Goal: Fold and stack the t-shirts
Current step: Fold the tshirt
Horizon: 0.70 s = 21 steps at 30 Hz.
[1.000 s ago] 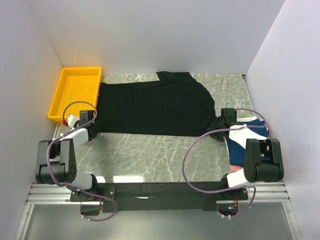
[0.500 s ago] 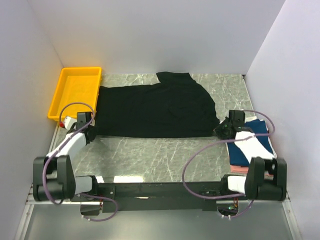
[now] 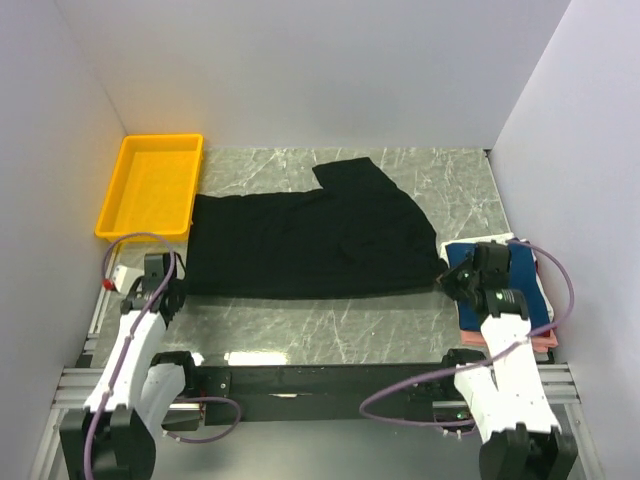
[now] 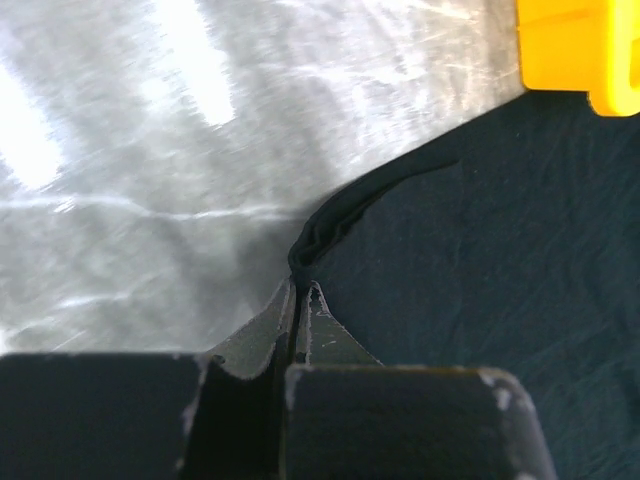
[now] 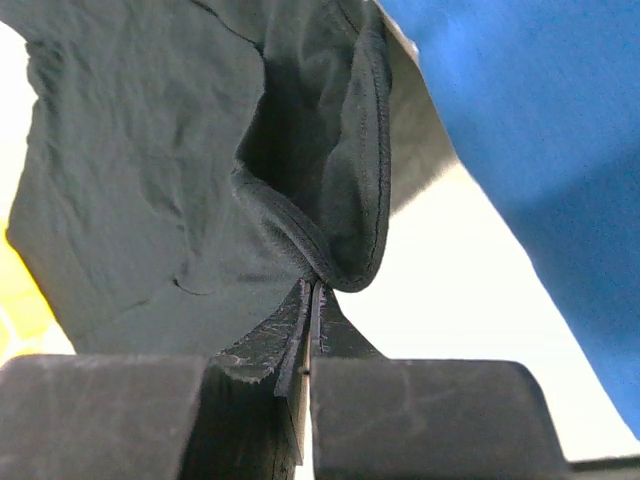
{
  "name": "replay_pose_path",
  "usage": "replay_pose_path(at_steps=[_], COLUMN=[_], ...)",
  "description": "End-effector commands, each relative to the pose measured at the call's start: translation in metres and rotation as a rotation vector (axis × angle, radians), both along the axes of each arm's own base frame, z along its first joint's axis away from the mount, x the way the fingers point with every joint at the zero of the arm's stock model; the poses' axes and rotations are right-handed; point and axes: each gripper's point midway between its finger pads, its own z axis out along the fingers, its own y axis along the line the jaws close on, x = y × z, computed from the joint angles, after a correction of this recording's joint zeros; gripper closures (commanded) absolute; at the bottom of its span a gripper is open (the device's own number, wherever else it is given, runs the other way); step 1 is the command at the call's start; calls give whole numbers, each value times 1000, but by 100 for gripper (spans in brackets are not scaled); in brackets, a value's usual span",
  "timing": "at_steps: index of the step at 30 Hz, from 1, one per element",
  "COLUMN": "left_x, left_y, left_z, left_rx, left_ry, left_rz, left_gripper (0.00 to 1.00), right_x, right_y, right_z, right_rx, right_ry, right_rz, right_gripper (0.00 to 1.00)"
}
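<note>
Black tee (image 3: 310,240) pinched at both near corners, already folded in half lengthwise.
Top: black tee lies across table (image 3: 330,310) with its near edge held up, its left end by tray (image 3: 160,137). Left gripper (image 3: 172,283) sits at the near-left corner and right gripper (image 3: 449,277) at the near-right corner, just beside stack (image 3: 520,280) of folded tees; jaws are too small to read here. Left wrist: left gripper (image 4: 300,290) is closed tight on a bunched edge of black tee (image 4: 480,280), tray (image 4: 575,50) at top right. Right wrist: right gripper (image 5: 312,290) is clamped on a loop of the edge, cloth probably just off the table, navy tee (image 5: 540,130) to the right. Step: both grasps made. Next likely needs both arms laying the near edge down evenly and letting go, right arm clear of stack.
</note>
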Motion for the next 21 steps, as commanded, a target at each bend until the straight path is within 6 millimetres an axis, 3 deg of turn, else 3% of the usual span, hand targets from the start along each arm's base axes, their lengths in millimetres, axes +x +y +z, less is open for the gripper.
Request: replay_pose_path(at_steps=[1,4,7,8,10,11,12,15,17,18,19,20,21], left_x=[-26,-29,-31,-33,-30,-28,-27,-11,1,17,32,34,46], left_y=[5,-1,-4,-4,-5,-4,-2,1,1,-3,-5,-7,-9], left_z=[-6,-1,5,7,14,20,24,57,70,91,103,95,110], left_rx=[6,-45,-69,-75,-80,-63,-51,-3,47,47,80,78,81], left_ry=[16,-43,-84,-91,-115,-127,-134,-203,-209,-273,-279,-238,-268], left_rz=[80,109,131,135,131,117,114,73,-2,-39,-100,-122,-143], left_gripper=[99,99,76,58,45,38,35,29,30,30,31,31,32], right_x=[-28,-40,-49,-50,-51,-50,-47,-36,-19,-4,4,13,28], right_y=[-8,-4,-2,-1,0,2,4,7,6,12,16,16,19], right_z=[-1,2,2,2,3,5,9,23,41,57,57,61,78], right_rx=[-18,-7,-2,0,-4,-9,-7,-19,-37,-23,-7,-7,-6], right_ry=[34,12,10,9,10,5,-9,-39,-102,-177,-168,-175,-236], right_rz=[-62,-61,-60,-50,-39,-10,9,64,93,132,155,158,181], right_gripper=[100,100,85,64,45,26,20,18,17,16,16,16,16])
